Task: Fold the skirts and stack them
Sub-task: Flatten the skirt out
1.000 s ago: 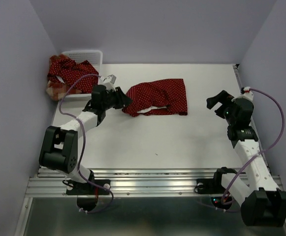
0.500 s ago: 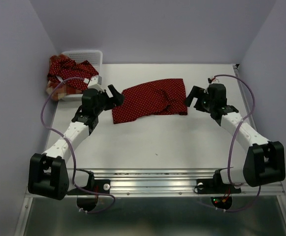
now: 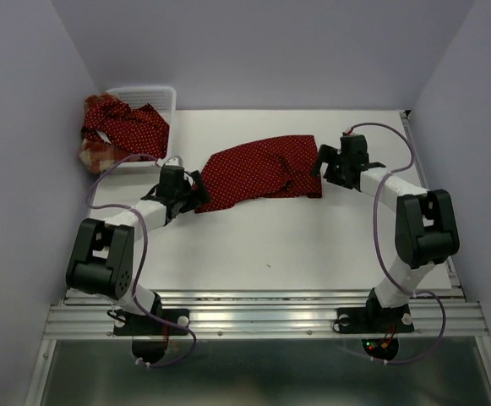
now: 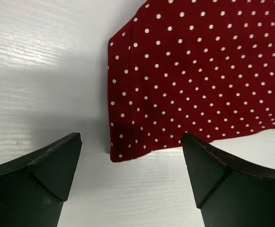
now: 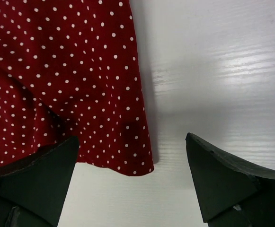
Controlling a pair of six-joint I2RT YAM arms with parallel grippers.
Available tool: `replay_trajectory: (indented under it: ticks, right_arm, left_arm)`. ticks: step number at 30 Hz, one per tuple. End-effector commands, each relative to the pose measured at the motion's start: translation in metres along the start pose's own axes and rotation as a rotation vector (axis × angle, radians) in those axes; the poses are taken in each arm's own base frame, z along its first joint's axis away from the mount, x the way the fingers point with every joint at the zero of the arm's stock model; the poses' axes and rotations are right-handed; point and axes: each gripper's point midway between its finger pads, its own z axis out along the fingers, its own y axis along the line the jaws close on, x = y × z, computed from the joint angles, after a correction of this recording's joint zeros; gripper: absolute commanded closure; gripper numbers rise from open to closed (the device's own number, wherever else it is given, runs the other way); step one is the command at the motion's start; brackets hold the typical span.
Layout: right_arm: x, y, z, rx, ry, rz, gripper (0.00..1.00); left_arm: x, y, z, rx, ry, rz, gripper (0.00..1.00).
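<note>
We saw a dark red skirt point(image 3: 262, 176) with tiny white dots lying spread and mostly flat at the middle-rear of the white table point(image 3: 296, 245), creased near its right edge. Our left gripper point(image 3: 194, 188) stood with jaws wide apart over the near-left corner, holding nothing. Our right gripper point(image 3: 322, 166) gaped likewise, empty, over the near-right corner. A second dotted skirt point(image 3: 127, 125) and a plaid one point(image 3: 93, 157) sat heaped at the white basket point(image 3: 156, 91), far left.

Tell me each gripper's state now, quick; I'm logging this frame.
Left gripper: open, empty, at a corner of the skirt.
Right gripper: open, empty, at another corner.
</note>
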Motion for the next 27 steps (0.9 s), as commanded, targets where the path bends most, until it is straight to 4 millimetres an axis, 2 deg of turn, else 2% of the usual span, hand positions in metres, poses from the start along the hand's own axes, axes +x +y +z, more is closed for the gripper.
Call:
replay_trajectory:
  ticks: [1, 4, 6, 7, 10, 11, 12, 13, 15, 16, 17, 18, 19, 20, 21, 22, 23, 24, 25, 27]
  right_arm:
    - [-0.009, 0.009, 0.014, -0.029, -0.002, -0.026, 0.00]
    - [0.004, 0.006, 0.021, -0.030, 0.039, -0.026, 0.04]
    - [0.012, 0.008, 0.024, -0.053, 0.065, -0.024, 0.08]
    - [0.019, 0.011, 0.026, -0.060, 0.083, -0.028, 0.12]
    - [0.028, 0.014, 0.030, -0.089, 0.111, -0.020, 0.25]
    - [0.031, 0.014, 0.033, -0.092, 0.119, -0.018, 0.37]
    - [0.032, 0.013, 0.033, -0.091, 0.120, -0.018, 0.45]
    - [0.030, 0.014, 0.033, -0.095, 0.117, -0.021, 0.63]
    - [0.022, 0.021, 0.028, -0.121, 0.101, -0.038, 0.82]
    - [0.014, 0.026, 0.024, -0.140, 0.082, -0.052, 0.93]
    - [0.006, 0.030, 0.018, -0.152, 0.062, -0.057, 0.99]
    - [-0.005, 0.036, 0.012, -0.170, 0.026, -0.064, 0.99]
    - [-0.028, 0.046, -0.008, -0.200, -0.059, -0.077, 0.99]
    - [-0.036, 0.050, -0.021, -0.213, -0.090, -0.086, 0.99]
    - [-0.050, 0.054, -0.034, -0.225, -0.149, -0.102, 1.00]
    - [-0.072, 0.063, -0.065, -0.251, -0.240, -0.118, 0.99]
    - [-0.084, 0.062, -0.077, -0.237, -0.301, -0.119, 0.99]
    - [-0.094, 0.063, -0.091, -0.237, -0.346, -0.116, 0.99]
    - [-0.111, 0.068, -0.112, -0.246, -0.411, -0.130, 0.99]
    - [-0.134, 0.071, -0.127, -0.228, -0.479, -0.144, 1.00]
  left_arm:
    - [-0.010, -0.001, 0.013, -0.033, -0.009, 0.007, 0.01]
    - [-0.005, 0.000, 0.025, -0.039, 0.029, 0.004, 0.02]
    - [-0.002, -0.001, 0.031, -0.037, 0.043, 0.003, 0.08]
    - [-0.001, -0.003, 0.032, -0.026, 0.046, 0.006, 0.18]
    - [0.001, -0.016, 0.035, 0.047, 0.057, 0.012, 0.39]
    - [0.000, -0.021, 0.036, 0.073, 0.061, 0.022, 0.55]
    - [0.002, -0.021, 0.039, 0.070, 0.069, 0.022, 0.70]
    - [-0.002, -0.024, 0.040, 0.079, 0.063, 0.021, 1.00]
    - [-0.005, -0.031, 0.039, 0.107, 0.061, 0.017, 1.00]
    - [-0.016, -0.041, 0.034, 0.142, 0.031, 0.022, 1.00]
    - [-0.022, -0.047, 0.029, 0.165, 0.013, 0.024, 1.00]
    - [-0.031, -0.056, 0.021, 0.200, -0.011, 0.028, 1.00]
    - [-0.060, -0.076, -0.007, 0.266, -0.104, 0.033, 1.00]
    - [-0.061, -0.076, -0.008, 0.269, -0.108, 0.029, 1.00]
    - [-0.083, -0.092, -0.036, 0.328, -0.188, 0.030, 1.00]
    - [-0.095, -0.101, -0.053, 0.365, -0.237, 0.032, 1.00]
    - [-0.120, -0.116, -0.087, 0.436, -0.355, 0.041, 1.00]
    - [-0.131, -0.123, -0.103, 0.468, -0.413, 0.042, 1.00]
    - [-0.149, -0.128, -0.121, 0.484, -0.487, 0.033, 1.00]
    - [-0.178, -0.139, -0.150, 0.506, -0.591, 0.046, 1.00]
